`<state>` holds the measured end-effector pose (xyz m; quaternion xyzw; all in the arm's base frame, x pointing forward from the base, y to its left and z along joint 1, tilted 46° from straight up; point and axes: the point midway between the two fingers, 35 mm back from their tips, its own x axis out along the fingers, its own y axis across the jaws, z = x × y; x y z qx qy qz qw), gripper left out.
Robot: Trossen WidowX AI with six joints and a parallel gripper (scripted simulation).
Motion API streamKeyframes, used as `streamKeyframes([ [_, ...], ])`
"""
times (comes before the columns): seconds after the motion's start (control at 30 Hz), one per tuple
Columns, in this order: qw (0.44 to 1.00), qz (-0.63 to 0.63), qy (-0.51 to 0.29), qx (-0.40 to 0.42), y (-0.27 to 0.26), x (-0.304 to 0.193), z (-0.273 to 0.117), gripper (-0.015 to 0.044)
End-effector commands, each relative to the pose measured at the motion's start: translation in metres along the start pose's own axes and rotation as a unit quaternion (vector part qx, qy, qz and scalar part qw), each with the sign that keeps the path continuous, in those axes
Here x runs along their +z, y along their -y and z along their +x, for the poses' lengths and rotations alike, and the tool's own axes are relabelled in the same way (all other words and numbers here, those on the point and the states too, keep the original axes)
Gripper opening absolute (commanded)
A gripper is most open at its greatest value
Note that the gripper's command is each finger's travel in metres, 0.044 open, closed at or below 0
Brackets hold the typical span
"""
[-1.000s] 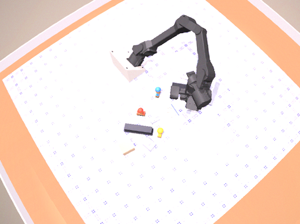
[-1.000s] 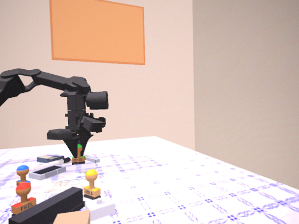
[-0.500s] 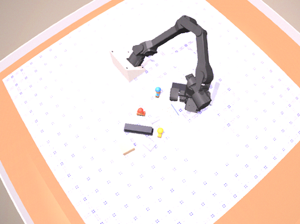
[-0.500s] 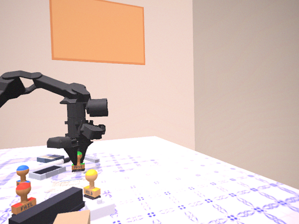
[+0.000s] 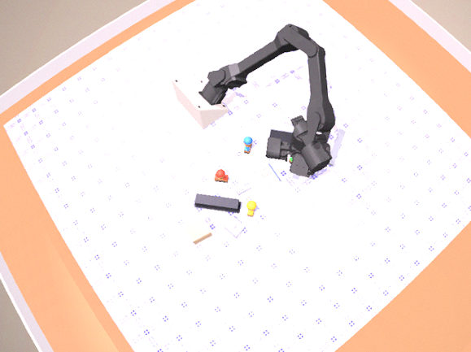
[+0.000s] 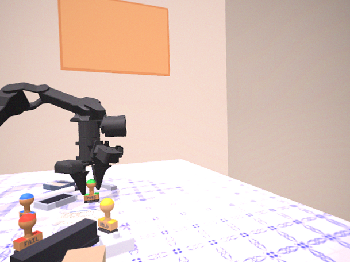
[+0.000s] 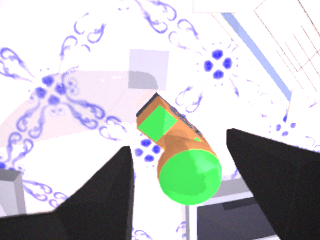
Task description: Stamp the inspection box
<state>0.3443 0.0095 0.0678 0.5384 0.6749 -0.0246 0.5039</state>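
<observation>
The PASS stamp (image 5: 290,159) (image 6: 91,196) (image 7: 190,176), with its green-topped wooden knob, stands upright on the patterned bench top. My gripper (image 6: 90,191) (image 7: 179,145) is open around its knob, one finger on each side, with gaps between the fingers and the knob in the wrist view. A grey tray with a dark pad (image 6: 57,199) (image 7: 225,222) lies close by. The card (image 6: 77,214) (image 7: 272,32) (image 5: 274,172) lies flat, with a blue strip (image 7: 257,52) along its edge. Whether its box holds a print cannot be told.
Blue (image 5: 247,141) (image 6: 26,197), red FAIL (image 5: 220,174) (image 6: 28,238) and yellow HOLD (image 5: 251,206) (image 6: 107,222) stamps stand around a long black block (image 5: 216,203) (image 6: 58,241). A wooden block (image 5: 201,236) (image 6: 86,257) and a pale knobbed block (image 6: 119,246) lie nearby.
</observation>
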Motion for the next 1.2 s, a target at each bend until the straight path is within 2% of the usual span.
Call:
streamKeyframes([
  [0.0, 1.0, 0.005, 0.005, 0.002, -0.002, 0.004, -0.019, 0.0254],
  [0.17, 0.999, 0.033, 0.008, 0.008, 0.0, 0.004, -0.094, 0.0254],
  [0.23, 0.999, 0.04, 0.008, 0.01, 0.002, 0.001, -0.113, 0.0254],
  [1.17, 0.999, 0.043, 0.008, 0.013, 0.002, 0.001, -0.115, 0.0254],
])
